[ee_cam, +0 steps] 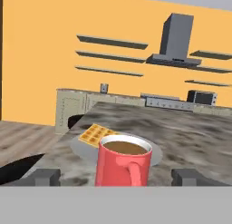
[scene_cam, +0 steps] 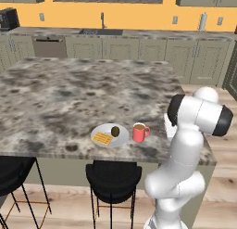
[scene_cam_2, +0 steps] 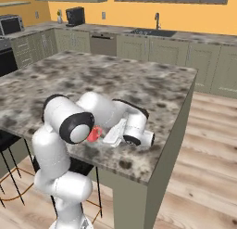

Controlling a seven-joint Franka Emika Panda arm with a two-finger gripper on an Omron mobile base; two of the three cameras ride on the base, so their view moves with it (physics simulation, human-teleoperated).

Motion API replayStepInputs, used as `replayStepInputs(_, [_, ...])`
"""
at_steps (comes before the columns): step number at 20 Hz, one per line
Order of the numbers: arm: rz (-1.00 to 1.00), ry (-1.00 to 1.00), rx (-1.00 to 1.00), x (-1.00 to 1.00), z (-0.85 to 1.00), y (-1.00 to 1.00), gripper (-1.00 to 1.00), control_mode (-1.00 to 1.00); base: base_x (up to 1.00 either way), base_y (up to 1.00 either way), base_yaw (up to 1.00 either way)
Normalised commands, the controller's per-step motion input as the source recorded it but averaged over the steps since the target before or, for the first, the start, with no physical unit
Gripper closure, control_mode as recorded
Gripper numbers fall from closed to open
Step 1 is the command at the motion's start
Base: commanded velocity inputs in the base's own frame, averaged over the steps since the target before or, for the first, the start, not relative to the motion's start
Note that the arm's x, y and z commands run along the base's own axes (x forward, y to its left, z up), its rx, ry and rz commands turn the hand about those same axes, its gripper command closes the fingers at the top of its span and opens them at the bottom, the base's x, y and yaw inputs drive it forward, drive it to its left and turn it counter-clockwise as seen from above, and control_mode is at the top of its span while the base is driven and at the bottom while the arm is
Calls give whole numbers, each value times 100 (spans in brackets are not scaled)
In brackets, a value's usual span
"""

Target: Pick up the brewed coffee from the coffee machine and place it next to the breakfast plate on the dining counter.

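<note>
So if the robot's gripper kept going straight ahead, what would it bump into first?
Most likely the red mug, standing right between the open gripper's fingertips. The breakfast plate lies just behind it.

No text, label, brand, number or sign can be read on anything in these pictures.
</note>
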Motion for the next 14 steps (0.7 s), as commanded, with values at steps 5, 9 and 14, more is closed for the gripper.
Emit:
replayStepInputs(5, [0,-5,0,-89,100,0,-100,-100,0,0,0])
replayStepInputs(9, [0,-8,0,-95,100,0,-100,-100,0,0,0])
replayStepInputs(14, [-2,-9,0,-96,100,0,-100,-100,0,0,0])
